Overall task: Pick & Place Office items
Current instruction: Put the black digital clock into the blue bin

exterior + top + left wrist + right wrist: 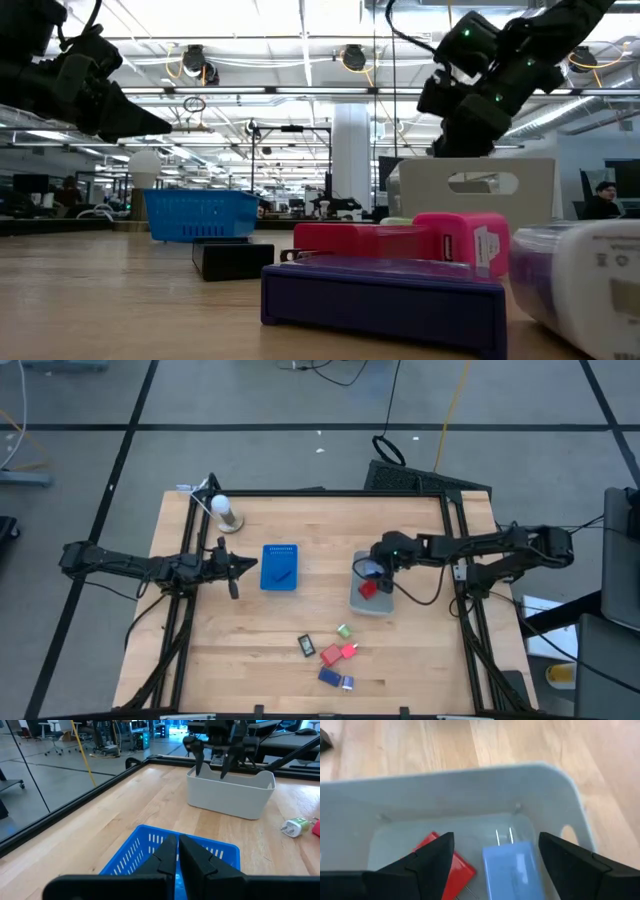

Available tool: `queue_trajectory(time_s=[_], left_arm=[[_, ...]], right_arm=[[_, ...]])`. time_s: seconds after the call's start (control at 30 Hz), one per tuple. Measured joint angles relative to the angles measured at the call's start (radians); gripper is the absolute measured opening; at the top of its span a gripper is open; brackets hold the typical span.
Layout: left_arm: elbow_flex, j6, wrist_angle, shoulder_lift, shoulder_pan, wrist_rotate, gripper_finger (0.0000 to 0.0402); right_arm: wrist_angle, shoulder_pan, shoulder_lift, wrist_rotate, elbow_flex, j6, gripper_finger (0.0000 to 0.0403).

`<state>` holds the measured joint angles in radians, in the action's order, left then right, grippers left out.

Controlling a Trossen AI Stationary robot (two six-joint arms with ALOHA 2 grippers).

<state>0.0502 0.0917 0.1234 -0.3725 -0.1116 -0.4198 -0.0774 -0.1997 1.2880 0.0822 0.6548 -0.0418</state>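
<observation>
Sorting is shown partway: the right end effector is spread wide over the grey bin, where a red piece and pale blue plug block lie; six pieces are left near the worktop's front edge. The left end effector is pinched shut, empty, beside the blue tray.

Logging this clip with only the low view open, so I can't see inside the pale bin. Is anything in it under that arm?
Observer: Yes. The right wrist view shows a red piece and a pale blue piece lying on the floor of the grey bin.
Operator: Is the gripper over it holding anything?
Observer: No. The right gripper is open and empty above the bin.
Operator: And the other arm?
Observer: From above, the left gripper is shut on nothing, just beside the blue tray.
</observation>
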Motion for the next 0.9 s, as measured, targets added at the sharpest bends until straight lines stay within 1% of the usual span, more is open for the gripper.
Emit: queue_trajectory(time_s=[0.1, 0.23, 0.33, 0.4, 0.5, 0.67, 0.9], left_arm=[[0.000, 0.000, 0.000, 0.000, 0.000, 0.000, 0.0024], [0.000, 0.000, -0.001, 0.000, 0.000, 0.001, 0.0024], [0.000, -0.001, -0.003, 0.000, 0.000, 0.001, 0.0024], [0.000, -0.001, -0.008, 0.000, 0.000, 0.001, 0.0024], [0.000, 0.000, -0.023, 0.000, 0.000, 0.001, 0.0024], [0.000, 0.001, -0.028, 0.000, 0.000, 0.003, 0.0024], [0.000, 0.000, -0.039, 0.000, 0.000, 0.003, 0.0024]], right_arm=[[0.009, 0.004, -0.058, 0.000, 0.000, -0.003, 0.0287], [0.028, 0.021, -0.192, 0.000, 0.000, -0.001, 0.0276], [0.069, 0.053, -0.311, -0.003, 0.000, -0.003, 0.0259], [0.084, 0.075, -0.389, -0.004, 0.000, -0.003, 0.0242], [0.076, 0.103, -0.499, -0.004, 0.000, 0.004, 0.0202], [0.014, 0.123, -0.677, -0.006, -0.001, 0.039, 0.0120], [0.005, 0.123, -0.896, -0.006, -0.107, 0.054, 0.0014]])
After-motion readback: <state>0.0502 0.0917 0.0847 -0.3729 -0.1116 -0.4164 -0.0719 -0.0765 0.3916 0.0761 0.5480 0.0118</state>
